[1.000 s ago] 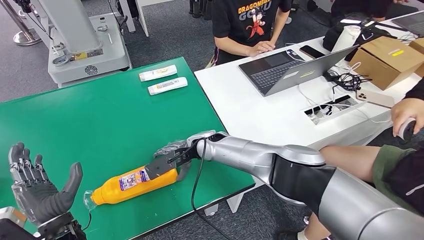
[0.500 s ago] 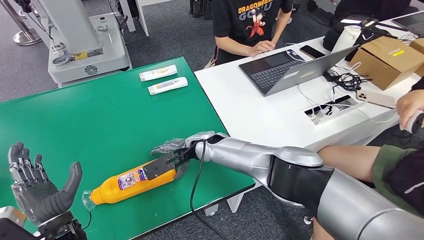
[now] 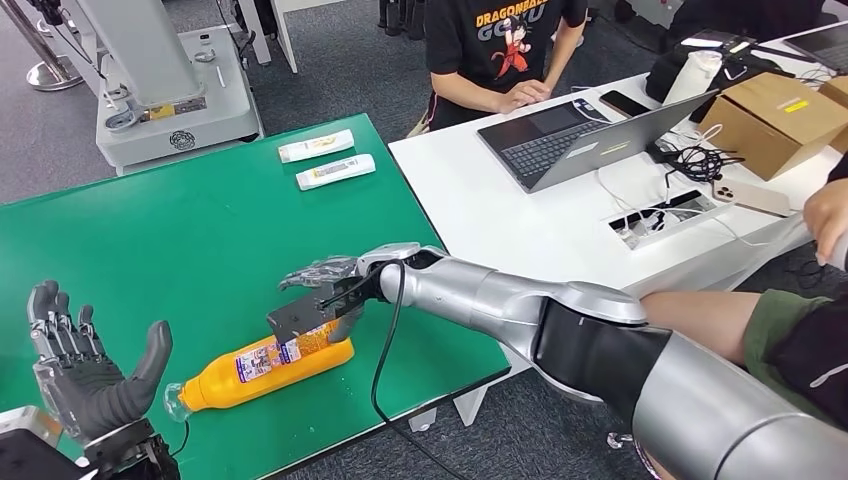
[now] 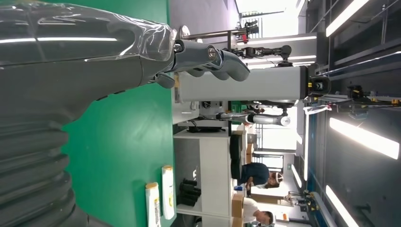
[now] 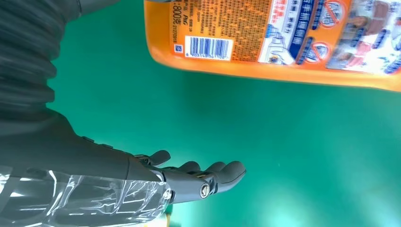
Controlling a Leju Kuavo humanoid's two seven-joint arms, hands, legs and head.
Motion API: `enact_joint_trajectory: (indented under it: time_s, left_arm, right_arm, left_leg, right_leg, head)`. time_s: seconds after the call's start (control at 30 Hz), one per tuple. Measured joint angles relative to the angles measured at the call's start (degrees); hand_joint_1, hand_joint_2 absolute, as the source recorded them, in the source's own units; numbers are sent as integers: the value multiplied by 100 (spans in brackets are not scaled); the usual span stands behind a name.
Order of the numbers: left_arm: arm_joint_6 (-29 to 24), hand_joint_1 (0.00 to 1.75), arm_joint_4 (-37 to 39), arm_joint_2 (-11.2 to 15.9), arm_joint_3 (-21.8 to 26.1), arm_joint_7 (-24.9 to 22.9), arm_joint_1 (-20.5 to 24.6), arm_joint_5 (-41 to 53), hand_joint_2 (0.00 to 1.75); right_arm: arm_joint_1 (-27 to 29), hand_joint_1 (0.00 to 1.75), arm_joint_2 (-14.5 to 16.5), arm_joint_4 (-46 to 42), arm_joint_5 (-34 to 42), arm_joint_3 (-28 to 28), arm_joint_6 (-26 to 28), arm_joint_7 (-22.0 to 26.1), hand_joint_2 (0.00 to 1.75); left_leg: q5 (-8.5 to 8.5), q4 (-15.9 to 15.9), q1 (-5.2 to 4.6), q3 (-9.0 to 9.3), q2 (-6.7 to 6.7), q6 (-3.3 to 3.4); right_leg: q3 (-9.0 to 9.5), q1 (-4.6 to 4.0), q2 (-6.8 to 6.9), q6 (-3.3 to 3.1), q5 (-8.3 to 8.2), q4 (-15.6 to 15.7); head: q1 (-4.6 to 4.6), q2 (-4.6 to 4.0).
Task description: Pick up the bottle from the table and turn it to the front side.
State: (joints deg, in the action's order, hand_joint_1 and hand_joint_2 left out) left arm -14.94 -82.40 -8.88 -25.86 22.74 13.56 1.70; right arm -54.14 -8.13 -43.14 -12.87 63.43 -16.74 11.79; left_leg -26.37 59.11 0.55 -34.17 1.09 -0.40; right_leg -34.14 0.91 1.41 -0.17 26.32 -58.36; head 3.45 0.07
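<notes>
On the green tabletop (image 3: 200, 240), your right hand (image 3: 310, 305) hovers over the orange bottle (image 3: 265, 365) (fingers apart, label-back up), so clamp it next.

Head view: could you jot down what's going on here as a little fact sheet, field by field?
Table: green table
Bottle: orange bottle lying on its side near the table's front edge, barcode label facing up
Right hand: right hand above the bottle's base end, fingers apart, gripping nothing
Left hand: left hand open, palm up, beside the bottle's cap end
Other items: two white tubes at the table's far edge
Nearby: white desk with an open laptop; a person sitting behind it
</notes>
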Motion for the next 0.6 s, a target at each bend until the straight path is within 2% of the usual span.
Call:
enact_joint_trajectory:
  time_s: [0.37,0.6]
  left_arm:
    - [2,0,34,-1,-28,4,95,-50,175]
    - [-11,0,34,-1,-28,3,95,-61,175]
  right_arm:
    - [-130,0,122,-190,84,-55,-269,-93,175]
    - [-10,0,266,-18,124,-55,-299,183,175]
  left_leg:
    - [0,0,0,0,0,0]
    - [0,0,0,0,0,0]
  right_leg:
    - [0,0,0,0,0,0]
    - [0,0,0,0,0,0]
  head:
    - [0,-1]
    - [0,0]
